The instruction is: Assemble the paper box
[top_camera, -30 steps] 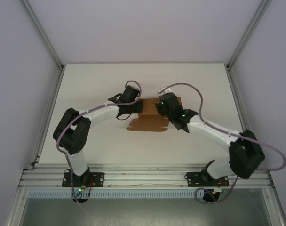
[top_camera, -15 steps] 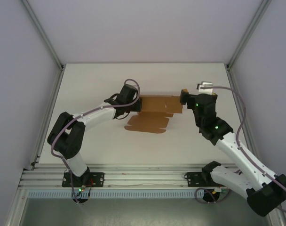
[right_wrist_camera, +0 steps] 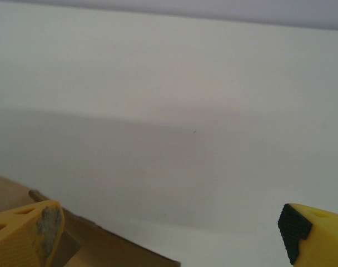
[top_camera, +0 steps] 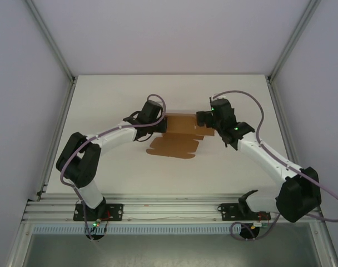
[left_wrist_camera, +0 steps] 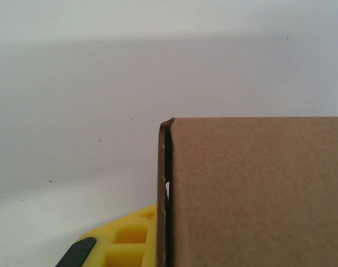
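Note:
The paper box (top_camera: 183,123) is a brown kraft sheet, partly folded, with one panel raised and a flap (top_camera: 174,147) lying flat on the table in front of it. My left gripper (top_camera: 159,124) is shut on the box's left end. In the left wrist view a yellow finger (left_wrist_camera: 124,240) presses against a thin cardboard wall (left_wrist_camera: 162,194), and the broad brown panel (left_wrist_camera: 258,189) hides the other finger. My right gripper (top_camera: 205,118) stands open at the box's right end. Its fingers (right_wrist_camera: 30,233) are wide apart, with a cardboard edge (right_wrist_camera: 108,250) low beside the left one.
The white table (top_camera: 113,100) is bounded by grey walls and metal frame posts (top_camera: 52,50) at left, right and back. The arm bases sit on a rail (top_camera: 169,210) at the near edge. A cable (top_camera: 247,97) loops over the right arm.
The right arm swung away to the right, then came back to the box's right end. The left gripper kept its hold; the box barely moved.

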Controlling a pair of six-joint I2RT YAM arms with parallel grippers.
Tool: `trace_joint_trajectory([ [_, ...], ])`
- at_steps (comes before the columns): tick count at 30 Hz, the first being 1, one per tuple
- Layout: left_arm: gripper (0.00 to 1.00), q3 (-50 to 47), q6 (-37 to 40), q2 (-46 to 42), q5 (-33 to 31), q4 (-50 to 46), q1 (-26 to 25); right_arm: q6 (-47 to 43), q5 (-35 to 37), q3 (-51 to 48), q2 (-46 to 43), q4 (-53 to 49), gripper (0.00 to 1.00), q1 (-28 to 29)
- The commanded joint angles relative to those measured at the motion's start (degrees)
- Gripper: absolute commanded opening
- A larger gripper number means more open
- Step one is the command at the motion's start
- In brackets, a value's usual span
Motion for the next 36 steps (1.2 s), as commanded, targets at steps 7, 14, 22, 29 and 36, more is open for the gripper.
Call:
trace_joint_trajectory([
  [7, 0.0, 0.4, -1.5, -0.8, 2.1, 2.3, -0.6, 1.5, -4.8, -2.9, 1.0, 1.3, 1.0, 0.7],
  [14, 0.0, -0.1, -0.9, -1.3, 3.4, 3.6, -0.8, 2.0, 2.2, -5.2, 5.1, 14.8, 1.0, 5.3],
  [22, 0.0, -0.1, -0.7, -2.3, 1.6, 3.8, -2.0, 6.6, 25.8, -5.7, 11.0, 29.7, 1.0, 12.1],
  [29, 0.0, 0.1, -1.9, -2.2, 0.8, 5.0, -2.6, 11.1, 36.5, -3.3, 15.6, 34.2, 1.0, 17.0],
  [36, 0.0, -1.4, -2.5, -3.8, -3.2, 5.1, -2.7, 10.0, 42.1, -4.1, 13.3, 29.7, 1.0, 18.0],
])
